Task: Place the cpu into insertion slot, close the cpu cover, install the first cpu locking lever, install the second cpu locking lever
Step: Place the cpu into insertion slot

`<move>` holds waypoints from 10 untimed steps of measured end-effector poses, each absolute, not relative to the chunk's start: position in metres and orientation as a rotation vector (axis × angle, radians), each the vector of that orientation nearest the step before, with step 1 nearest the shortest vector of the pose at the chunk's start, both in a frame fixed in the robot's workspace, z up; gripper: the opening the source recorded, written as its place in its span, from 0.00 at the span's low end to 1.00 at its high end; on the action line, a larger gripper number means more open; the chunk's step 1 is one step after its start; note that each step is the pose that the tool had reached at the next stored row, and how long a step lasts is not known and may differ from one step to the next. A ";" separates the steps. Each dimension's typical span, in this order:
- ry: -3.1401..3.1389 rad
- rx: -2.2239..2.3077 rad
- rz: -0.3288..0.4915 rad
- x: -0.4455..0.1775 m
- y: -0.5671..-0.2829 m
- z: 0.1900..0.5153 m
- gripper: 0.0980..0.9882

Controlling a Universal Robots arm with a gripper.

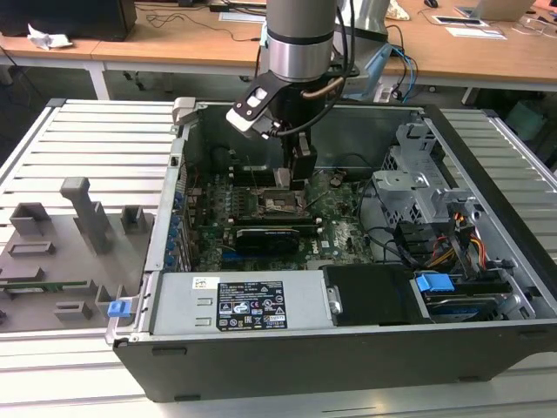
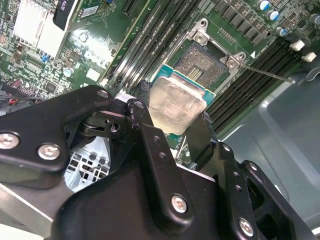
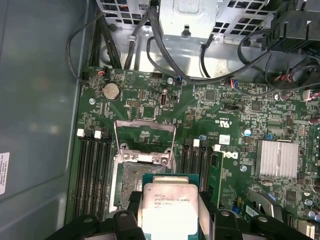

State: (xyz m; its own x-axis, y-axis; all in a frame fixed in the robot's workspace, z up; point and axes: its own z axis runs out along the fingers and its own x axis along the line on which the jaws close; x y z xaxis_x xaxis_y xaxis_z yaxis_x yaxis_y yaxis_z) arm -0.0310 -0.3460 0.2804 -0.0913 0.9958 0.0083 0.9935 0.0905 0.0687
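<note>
My gripper (image 2: 172, 114) is shut on the cpu (image 2: 176, 106), a flat square chip with a silver top, held by two black fingers (image 2: 146, 131) on opposite edges. In the first wrist view the cpu (image 3: 167, 206) hangs just above one side of the insertion slot (image 3: 131, 184), partly overlapping it and apart from it. The slot's dark pin field (image 2: 206, 61) is bare. Beyond the slot the cpu cover (image 3: 145, 123) stands raised open. A thin locking lever (image 2: 270, 75) sticks out beside the slot. In the exterior view the gripper (image 1: 300, 174) reaches down into the open computer case over the slot (image 1: 283, 205).
Long black RAM slots (image 3: 92, 172) run on both sides of the socket. A black graphics card (image 1: 265, 235) lies nearer the exterior view's front. Cables (image 3: 165, 60) and a drive cage (image 1: 418, 174) crowd the case; a finned heatsink (image 3: 276, 159) sits on the green motherboard (image 3: 150, 95).
</note>
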 end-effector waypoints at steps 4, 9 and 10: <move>2.290 2.090 0.087 -0.031 -0.346 0.277 0.49; 2.278 2.102 0.087 -0.031 -0.343 0.268 0.49; 2.274 2.107 0.086 -0.031 -0.343 0.267 0.49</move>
